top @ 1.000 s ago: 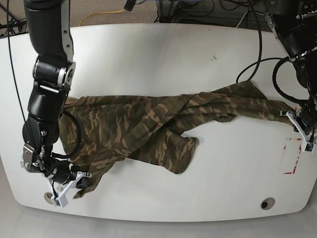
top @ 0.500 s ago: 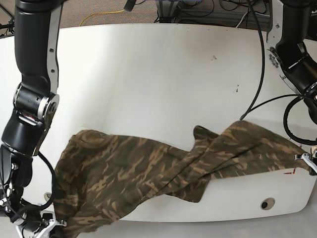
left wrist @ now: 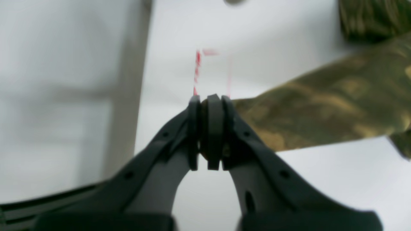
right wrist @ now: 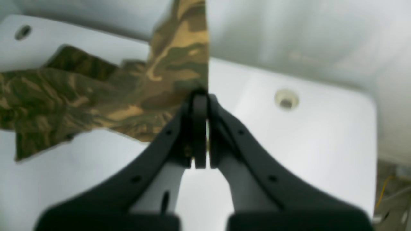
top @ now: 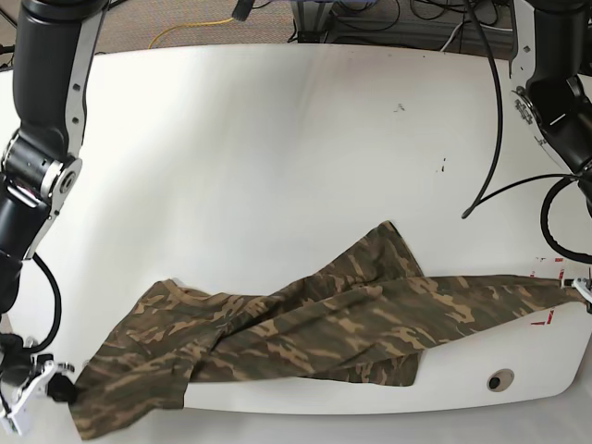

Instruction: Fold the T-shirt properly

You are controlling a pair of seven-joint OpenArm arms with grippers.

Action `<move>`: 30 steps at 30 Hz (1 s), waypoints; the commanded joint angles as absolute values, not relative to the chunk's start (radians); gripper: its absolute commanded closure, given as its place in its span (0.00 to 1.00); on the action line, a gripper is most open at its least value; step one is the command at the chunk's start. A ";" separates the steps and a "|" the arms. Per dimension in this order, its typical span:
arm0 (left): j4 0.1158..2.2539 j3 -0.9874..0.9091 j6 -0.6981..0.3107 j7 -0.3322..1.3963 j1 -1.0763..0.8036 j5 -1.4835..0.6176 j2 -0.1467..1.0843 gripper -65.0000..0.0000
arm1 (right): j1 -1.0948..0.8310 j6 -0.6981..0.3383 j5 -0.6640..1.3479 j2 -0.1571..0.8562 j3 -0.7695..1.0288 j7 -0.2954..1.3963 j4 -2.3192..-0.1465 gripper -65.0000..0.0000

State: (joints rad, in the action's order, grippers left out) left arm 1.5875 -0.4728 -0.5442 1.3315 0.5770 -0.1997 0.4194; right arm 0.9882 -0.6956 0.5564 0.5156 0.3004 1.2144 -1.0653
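The camouflage T-shirt (top: 324, 324) hangs stretched above the front of the white table (top: 277, 139), held at both ends. My left gripper (top: 583, 289) is at the table's right edge and is shut on one corner of the T-shirt (left wrist: 321, 106); fabric shows between the closed pads of the left gripper (left wrist: 208, 99). My right gripper (top: 55, 390) sits past the front left corner and is shut on the other end of the T-shirt (right wrist: 96, 96), with cloth rising from the tip of the right gripper (right wrist: 199, 94). A sleeve (top: 384, 245) points toward the back.
Red tape marks (top: 546, 319) lie near the right edge, also visible as red tape marks (left wrist: 199, 70). A round hole (top: 500, 380) sits at the front right, another hole (right wrist: 285, 99) near the right gripper. Cables (top: 481, 157) hang over the back right.
Both arms pulled the T-shirt toward the front edge. It now hangs flatter and more stretched between them, and the right gripper has risen a lot at the front left.
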 commanded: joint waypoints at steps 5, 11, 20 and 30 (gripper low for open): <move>1.643 -0.478 -0.547 1.313 0.450 -0.199 0.432 1.00 | 0.802 -0.694 0.625 0.544 0.306 1.191 -1.225 1.00; 1.676 -0.478 -0.547 1.274 0.294 -0.199 0.429 1.00 | 0.561 -0.694 0.627 0.506 0.392 1.191 -1.369 1.00; 1.672 -0.565 -0.550 1.213 0.107 -0.199 0.433 1.00 | 0.275 -0.698 0.630 0.484 0.476 1.188 -1.460 1.00; 1.669 -0.573 -0.613 1.211 0.002 -0.196 0.430 1.00 | 0.091 -0.698 0.622 0.458 0.521 1.187 -1.509 1.00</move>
State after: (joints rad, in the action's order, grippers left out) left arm 1.6539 -0.5659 -0.6075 1.2251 0.0040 -0.1993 0.4080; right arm 0.0978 -0.6926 0.6067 0.4355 0.5117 1.2076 -1.4891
